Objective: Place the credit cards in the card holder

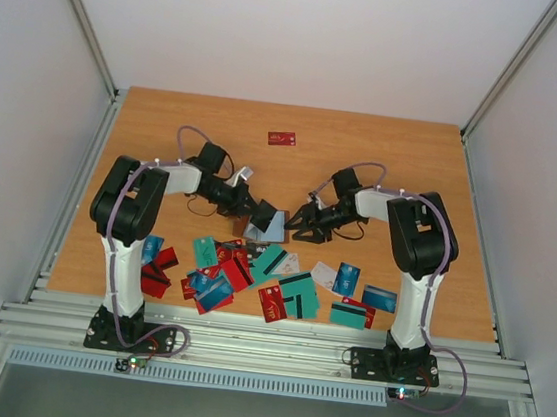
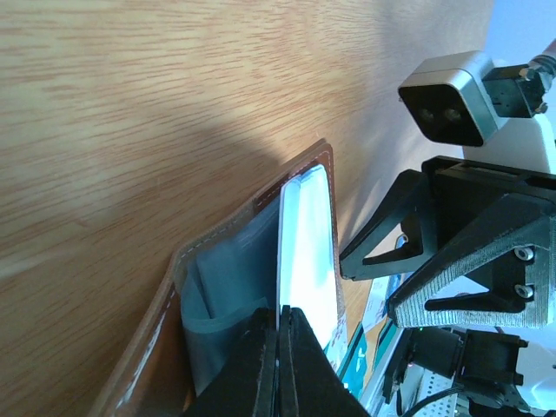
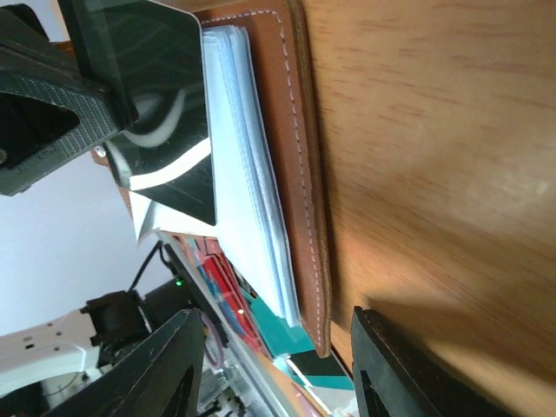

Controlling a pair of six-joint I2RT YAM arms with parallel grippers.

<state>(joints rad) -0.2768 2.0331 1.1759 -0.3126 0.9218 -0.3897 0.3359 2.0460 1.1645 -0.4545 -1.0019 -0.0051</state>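
The brown card holder lies open mid-table with pale sleeves showing. In the left wrist view its leather cover and grey pocket stand beside a thin pale sleeve. My left gripper is shut on a black card. My right gripper is open and empty, straddling the near end of the holder without touching it. Many credit cards in teal, red, blue and white lie scattered near the front edge.
One red card lies alone at the far middle of the table. A few blue and white cards lie in front of the right arm's base. The two grippers face each other, close together over the holder.
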